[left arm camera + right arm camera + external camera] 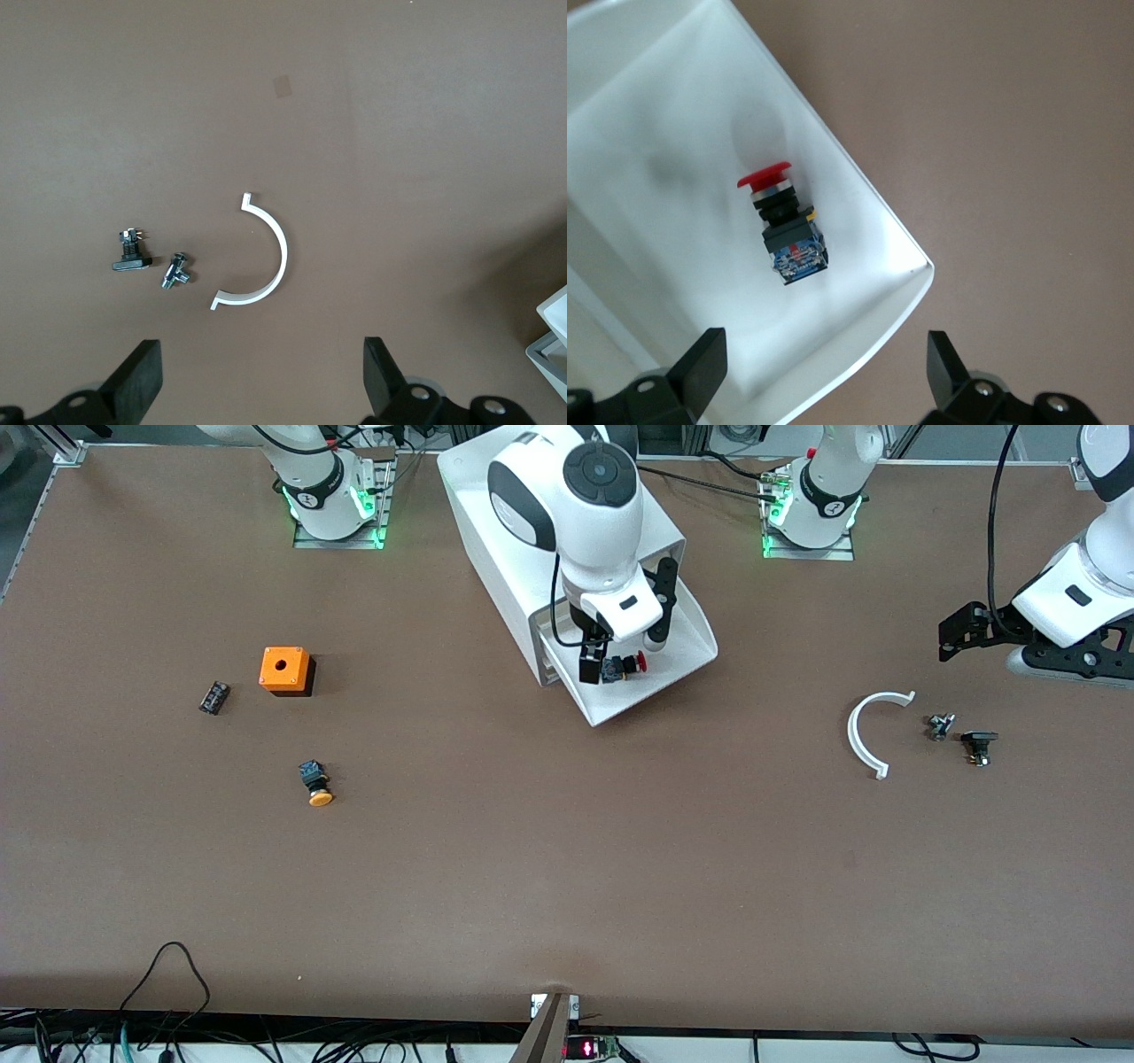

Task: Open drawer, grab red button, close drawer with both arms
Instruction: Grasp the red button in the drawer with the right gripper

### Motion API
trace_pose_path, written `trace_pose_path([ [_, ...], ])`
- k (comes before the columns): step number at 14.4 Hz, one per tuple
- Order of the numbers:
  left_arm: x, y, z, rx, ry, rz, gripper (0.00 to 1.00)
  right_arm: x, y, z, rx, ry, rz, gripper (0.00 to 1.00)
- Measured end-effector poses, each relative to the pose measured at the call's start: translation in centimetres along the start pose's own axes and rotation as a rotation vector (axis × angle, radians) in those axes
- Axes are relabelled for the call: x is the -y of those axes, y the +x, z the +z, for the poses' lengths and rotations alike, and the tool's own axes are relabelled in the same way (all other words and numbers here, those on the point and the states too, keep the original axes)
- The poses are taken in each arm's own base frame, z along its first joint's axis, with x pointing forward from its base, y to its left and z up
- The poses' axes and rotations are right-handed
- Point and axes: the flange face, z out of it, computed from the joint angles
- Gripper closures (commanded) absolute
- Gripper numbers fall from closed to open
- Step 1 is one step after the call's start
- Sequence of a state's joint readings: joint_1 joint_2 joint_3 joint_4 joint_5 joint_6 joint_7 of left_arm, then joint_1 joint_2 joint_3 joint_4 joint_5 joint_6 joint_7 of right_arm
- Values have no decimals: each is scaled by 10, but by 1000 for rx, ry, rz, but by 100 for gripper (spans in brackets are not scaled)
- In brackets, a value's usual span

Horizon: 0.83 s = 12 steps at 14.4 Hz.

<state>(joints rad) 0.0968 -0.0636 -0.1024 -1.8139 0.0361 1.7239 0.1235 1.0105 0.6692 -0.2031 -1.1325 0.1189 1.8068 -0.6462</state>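
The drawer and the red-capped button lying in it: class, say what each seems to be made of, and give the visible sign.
The drawer: likely smooth white plastic, matte to slightly glossy, with thin walls and soft shading in its rounded corners. The red-capped button: probably moulded plastic, with an evenly coloured red cap and a black-and-blue body; the silvery ring under the cap may be metal. The right gripper, open, hangs over it.

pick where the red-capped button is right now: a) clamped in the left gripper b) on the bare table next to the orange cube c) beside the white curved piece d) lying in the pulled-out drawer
d: the red-capped button lies on the floor of the open drawer, with the right gripper open above it and not touching it; the left gripper, open, hangs over the white curved piece.
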Motion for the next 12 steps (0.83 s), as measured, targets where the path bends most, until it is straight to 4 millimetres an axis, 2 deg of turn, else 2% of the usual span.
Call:
trace_pose_path([
  [4, 0, 0, -2, -4, 0, -1, 0, 4, 11, 28, 5, -6, -123, 0],
  [12, -1, 1, -7, -13, 2, 1, 0, 31, 30, 68, 45, 15, -176, 0],
])
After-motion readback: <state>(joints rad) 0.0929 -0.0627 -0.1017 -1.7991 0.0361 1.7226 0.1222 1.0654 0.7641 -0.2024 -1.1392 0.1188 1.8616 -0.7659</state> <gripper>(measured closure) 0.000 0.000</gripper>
